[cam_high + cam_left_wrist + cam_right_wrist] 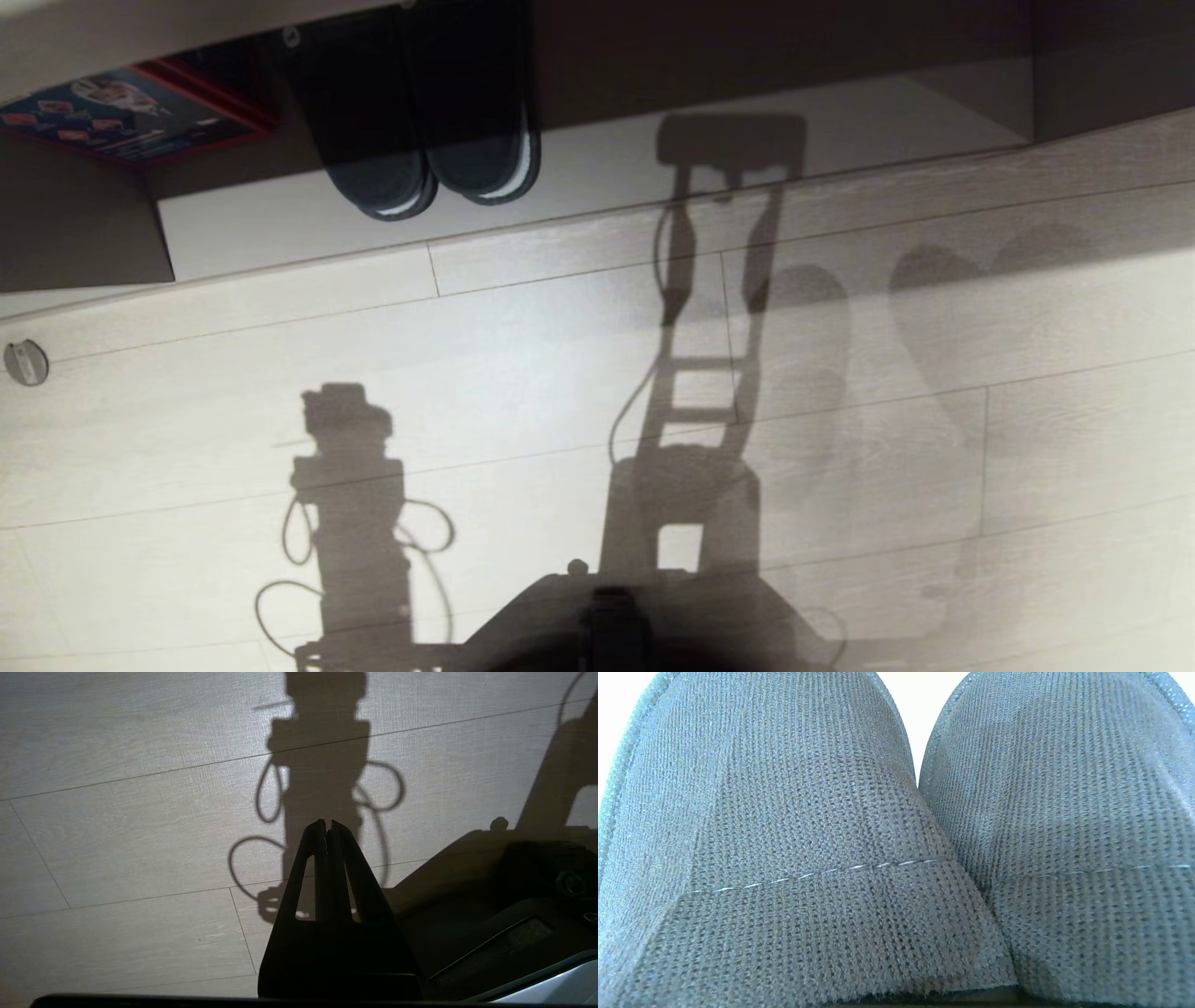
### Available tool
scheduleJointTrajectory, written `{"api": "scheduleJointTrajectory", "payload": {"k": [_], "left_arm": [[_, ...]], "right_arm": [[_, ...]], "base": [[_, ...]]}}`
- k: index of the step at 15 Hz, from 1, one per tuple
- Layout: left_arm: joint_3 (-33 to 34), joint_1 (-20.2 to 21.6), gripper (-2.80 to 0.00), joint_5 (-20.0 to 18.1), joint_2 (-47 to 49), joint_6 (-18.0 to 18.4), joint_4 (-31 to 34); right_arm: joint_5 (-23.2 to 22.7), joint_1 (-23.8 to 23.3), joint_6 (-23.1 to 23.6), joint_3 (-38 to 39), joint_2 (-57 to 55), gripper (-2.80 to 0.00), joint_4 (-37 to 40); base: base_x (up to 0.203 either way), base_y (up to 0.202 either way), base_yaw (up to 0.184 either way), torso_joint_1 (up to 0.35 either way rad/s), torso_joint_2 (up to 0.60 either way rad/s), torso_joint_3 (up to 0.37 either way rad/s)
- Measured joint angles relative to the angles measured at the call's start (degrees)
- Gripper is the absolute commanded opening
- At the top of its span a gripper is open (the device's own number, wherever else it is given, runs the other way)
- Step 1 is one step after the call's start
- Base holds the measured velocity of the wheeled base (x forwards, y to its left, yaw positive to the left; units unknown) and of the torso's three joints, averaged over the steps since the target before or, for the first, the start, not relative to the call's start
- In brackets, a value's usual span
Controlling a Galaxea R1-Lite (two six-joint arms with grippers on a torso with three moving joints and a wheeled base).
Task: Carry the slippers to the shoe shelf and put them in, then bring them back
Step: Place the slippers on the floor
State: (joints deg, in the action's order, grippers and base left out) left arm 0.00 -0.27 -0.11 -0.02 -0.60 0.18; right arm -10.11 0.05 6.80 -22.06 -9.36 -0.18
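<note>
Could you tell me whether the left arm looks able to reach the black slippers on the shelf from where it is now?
Probably not: the left gripper hangs shut over bare floor, apart from the black slippers.

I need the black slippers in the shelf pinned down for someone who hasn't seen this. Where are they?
Look at the low shelf running along the top of the head view, above the pale plank floor. Towards its left, right of a red-edged box, the black slippers sit side by side, toes outward. White sole edges mark them out.
</note>
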Motion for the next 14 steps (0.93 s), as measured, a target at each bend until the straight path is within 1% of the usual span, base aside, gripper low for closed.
{"api": "scheduleJointTrajectory", "payload": {"k": [2, 4, 5, 6, 7, 8, 12, 14], "left_arm": [[0.0, 0.0, -2.8, 0.0, 0.0, 0.0, 0.0], [0.0, 0.0, -2.8, 0.0, 0.0, 0.0, 0.0], [0.0, 0.0, -2.8, 0.0, 0.0, 0.0, 0.0], [0.0, 0.0, -2.8, 0.0, 0.0, 0.0, 0.0], [0.0, 0.0, -2.8, 0.0, 0.0, 0.1, 0.0], [0.0, 0.0, -2.8, 0.0, 0.0, 0.1, 0.0], [0.0, 0.0, -2.8, 0.0, 0.0, 0.0, 0.0], [0.0, 0.0, -2.8, 0.0, 0.0, -0.1, 0.0]], "right_arm": [[0.3, 0.0, -0.3, 8.0, 4.5, -2.8, -0.7], [1.5, 0.0, -0.4, 15.0, 7.3, -2.8, -3.6], [2.7, -0.1, -0.5, 18.1, 8.0, -2.8, -4.8], [5.4, -0.1, -0.7, 20.1, 8.6, -2.8, -4.7], [7.4, -0.1, -0.8, 21.0, 9.0, -2.8, -2.3], [8.4, -0.1, -1.0, 21.3, 9.2, -2.8, 0.3], [8.4, -0.1, -0.8, 22.0, 9.6, -2.8, 0.2], [8.4, -0.1, -0.9, 22.0, 9.6, -2.8, 0.3]], "base": [[0.0, 0.0, 0.0, 0.0, 0.0, 0.0], [0.0, 0.0, 0.0, 0.0, 0.0, 0.0], [0.0, 0.0, 0.0, 0.0, 0.0, 0.0], [0.0, 0.0, 0.0, 0.0, 0.0, 0.0], [0.0, 0.0, 0.0, 0.0, 0.0, 0.0], [0.0, 0.0, 0.0, 0.0, 0.0, 0.0], [0.0, 0.0, 0.0, 0.001, 0.0, 0.008], [0.0, 0.0, 0.0, 0.007, 0.0, 0.144]]}}
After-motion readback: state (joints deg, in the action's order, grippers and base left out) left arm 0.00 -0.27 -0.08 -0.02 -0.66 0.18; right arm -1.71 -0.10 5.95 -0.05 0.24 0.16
